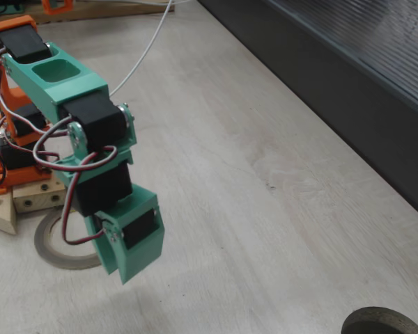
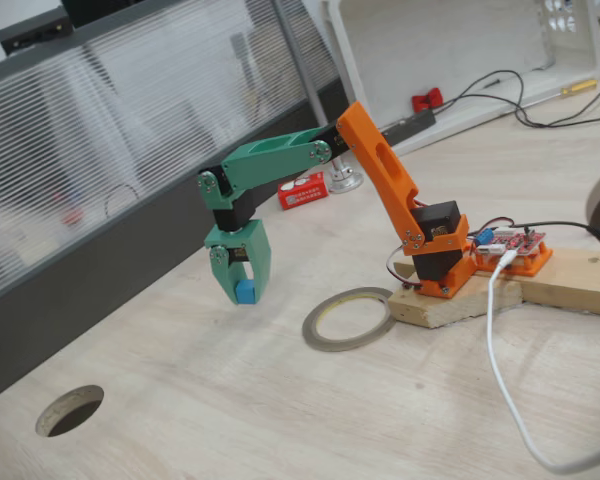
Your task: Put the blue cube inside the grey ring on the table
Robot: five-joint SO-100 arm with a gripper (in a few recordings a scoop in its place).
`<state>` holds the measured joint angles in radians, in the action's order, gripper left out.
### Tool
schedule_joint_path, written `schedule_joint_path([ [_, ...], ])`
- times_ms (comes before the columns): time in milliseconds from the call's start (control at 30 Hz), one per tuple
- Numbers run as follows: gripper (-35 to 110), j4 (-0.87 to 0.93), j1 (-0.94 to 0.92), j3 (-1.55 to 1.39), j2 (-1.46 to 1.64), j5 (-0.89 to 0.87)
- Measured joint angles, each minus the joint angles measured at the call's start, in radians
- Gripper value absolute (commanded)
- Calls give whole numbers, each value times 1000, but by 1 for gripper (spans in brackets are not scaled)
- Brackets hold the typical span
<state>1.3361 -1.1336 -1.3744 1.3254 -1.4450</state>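
The blue cube (image 2: 245, 291) is held clenched in the green tool (image 2: 242, 290), raised above the tabletop (image 2: 280, 410). The grey ring (image 2: 349, 319) lies flat to the right of it, near the arm's wooden base (image 2: 450, 303), with bare tabletop seen inside its opening.

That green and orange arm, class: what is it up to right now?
The arm's gripper is shut on the blue cube and holds it in the air above the table. The grey ring lies flat on the table beside the arm's wooden base, to the right of the gripper in a fixed view, and nothing is inside it. So the cube is lifted but not yet placed in the ring.
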Motion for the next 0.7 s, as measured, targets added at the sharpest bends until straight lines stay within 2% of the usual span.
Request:
schedule_joint_path([
  [333,11,0,3,-20,126,2],
  [700,11,0,5,-302,325,2],
])
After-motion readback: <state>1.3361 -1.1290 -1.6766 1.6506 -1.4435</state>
